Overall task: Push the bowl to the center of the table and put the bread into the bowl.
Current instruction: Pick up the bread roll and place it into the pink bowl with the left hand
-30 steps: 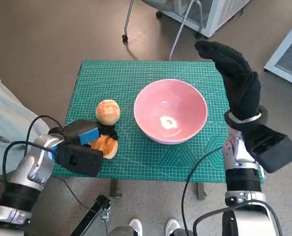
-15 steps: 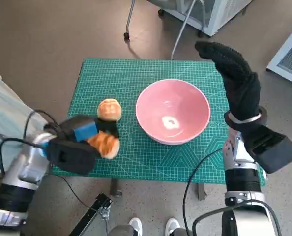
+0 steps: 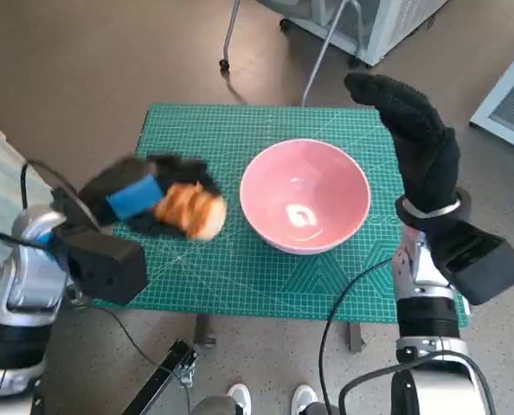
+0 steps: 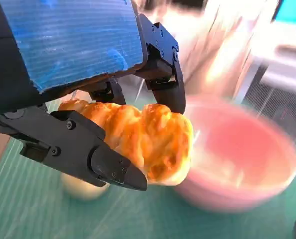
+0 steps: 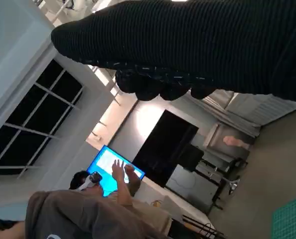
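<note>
Left robot hand [image 3: 149,203] sat at left-centre of the head frame, raised over the left part of the table [image 3: 240,130], motion-blurred. It was grasping the bread [image 3: 192,210], a golden ridged piece, fingers [image 4: 95,157] clamped across it from both sides; left wrist view showed this plainly. Bread was off the mat, held just left of the bowl [image 3: 305,194], not over its rim. A second, paler roll [image 4: 83,188] lay on the mat under the hand, visible only in the left wrist view, blurred.

Pink bowl sat middle of the head frame, roughly mid-table, slightly right of centre, upright, nothing visible inside but a light reflection.

Right robot hand [image 3: 413,138] was at the right of the frame, upright beside the bowl's right edge, beyond the table's right side, gloved fingers extended together and grasping nothing. Contact with the bowl: none.

Right wrist view showed a person [image 5: 83,214] at lower left near a blue screen [image 5: 110,167].
</note>
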